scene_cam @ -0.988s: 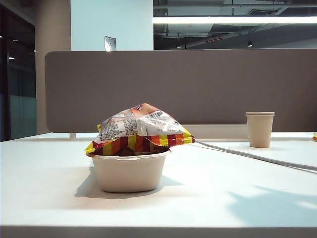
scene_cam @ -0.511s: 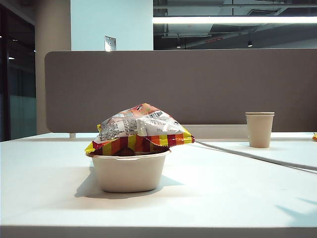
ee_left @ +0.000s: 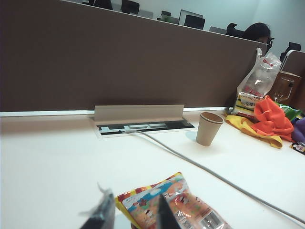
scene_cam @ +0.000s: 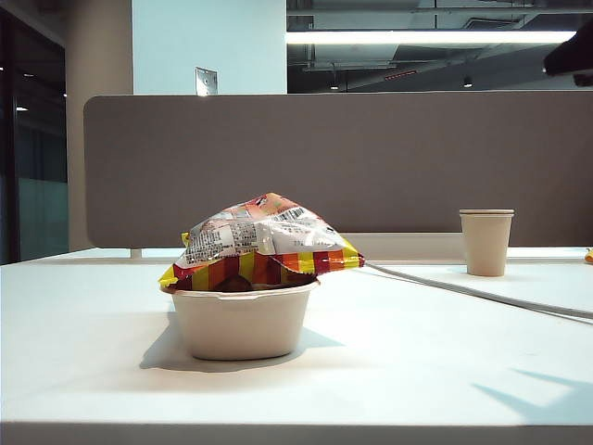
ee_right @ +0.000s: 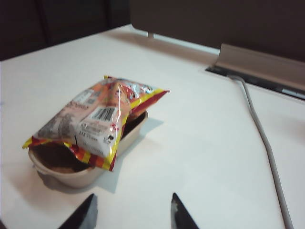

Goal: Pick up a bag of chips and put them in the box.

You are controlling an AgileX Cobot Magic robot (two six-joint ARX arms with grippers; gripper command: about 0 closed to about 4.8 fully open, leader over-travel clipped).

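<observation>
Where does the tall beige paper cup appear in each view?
Exterior view: tall beige paper cup at right, before the brown partition.
Left wrist view: cup right of centre, beside the grey cable.
Right wrist view: not visible.
Shared landmark: the grey cable on the table.

The bag of chips [scene_cam: 262, 239] covers the box [scene_cam: 241, 323] near the tabletop [scene_cam: 389, 362] front edge. A cable [scene_cam: 473, 292] crosses toward the right edge; a paper cup [scene_cam: 485, 241] stands by the back edge. Front right lies open.

The rig asks for both: left end effector [ee_left: 131, 217] and right end effector [ee_right: 131, 212] hang above the tabletop, jaws apart.
</observation>
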